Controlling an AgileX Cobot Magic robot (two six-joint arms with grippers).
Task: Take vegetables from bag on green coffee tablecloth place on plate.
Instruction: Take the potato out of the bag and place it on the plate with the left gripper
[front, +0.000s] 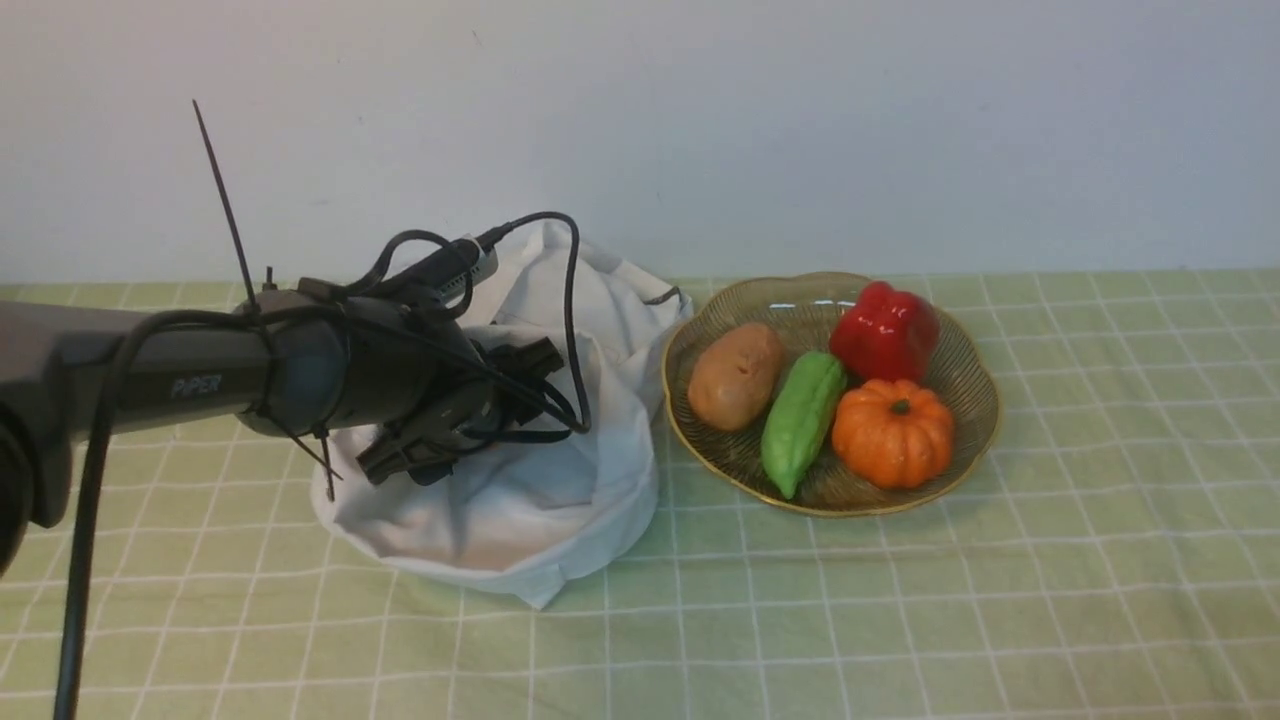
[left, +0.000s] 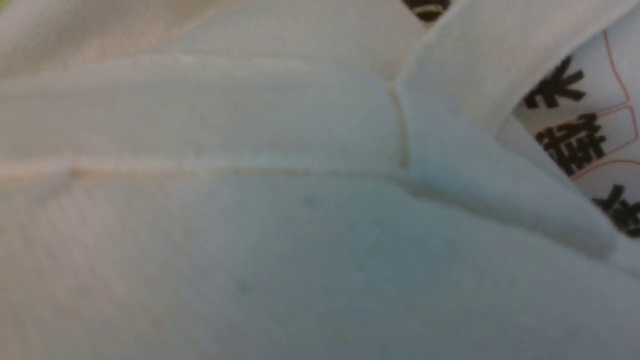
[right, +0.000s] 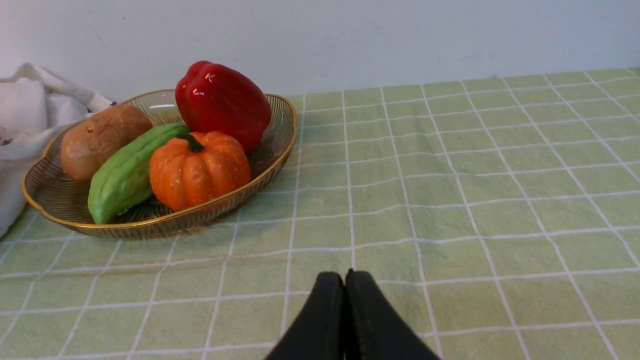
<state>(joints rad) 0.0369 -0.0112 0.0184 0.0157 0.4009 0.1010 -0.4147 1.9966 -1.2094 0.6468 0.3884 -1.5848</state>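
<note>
Ribbed amber plate (front: 975, 440) holds brown oval potato (front: 735, 375), green gourd (front: 802, 420), red pepper (front: 884, 330), orange pumpkin (front: 893, 432). Left gripper (front: 400, 462), state unclear, at white cloth bag (front: 560, 480); right gripper (right: 345, 300) pressed together.

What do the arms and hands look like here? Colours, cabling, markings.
Left arm: dark grey round tube with pale "PiPER" lettering. Black cables loop around its wrist, bundled with black zip ties, one long tail sticking out; a silver-grey plug sits on top. Left hand: black, angular. Right hand: two smooth black tapered fingers; its arm is out of view.
</note>
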